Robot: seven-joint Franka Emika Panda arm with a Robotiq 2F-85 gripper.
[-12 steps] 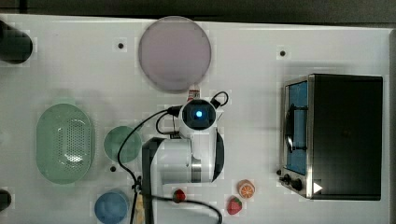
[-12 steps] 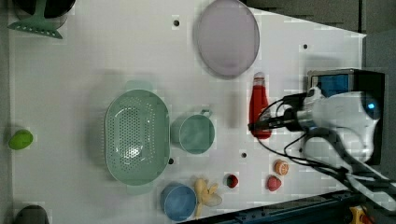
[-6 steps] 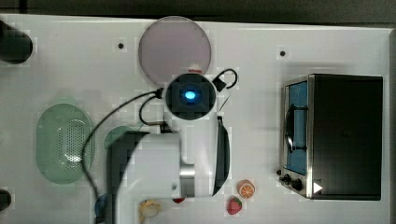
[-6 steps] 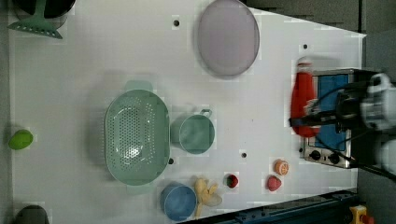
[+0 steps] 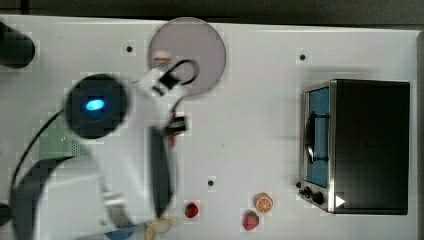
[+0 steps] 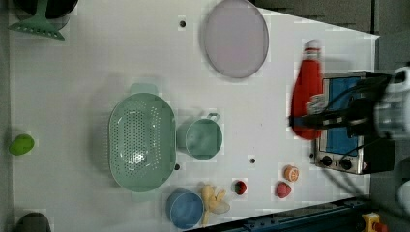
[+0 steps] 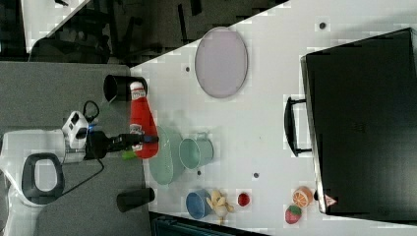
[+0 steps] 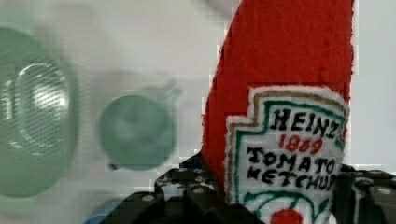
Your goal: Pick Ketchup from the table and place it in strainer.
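Ketchup (image 6: 306, 99) now off the table and higher than a second ago, clamped in the gripper (image 7: 142, 140) round its label, carried aloft well clear of the cup (image 6: 203, 138); go on to the strainer (image 6: 141, 140), lower inside the rim, then release.

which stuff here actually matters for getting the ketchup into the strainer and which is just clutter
Matters:
- ketchup, held in the gripper
- strainer

Clutter:
- green cup
- blue cup
- plate
- toy oven
- strawberry
- orange slice
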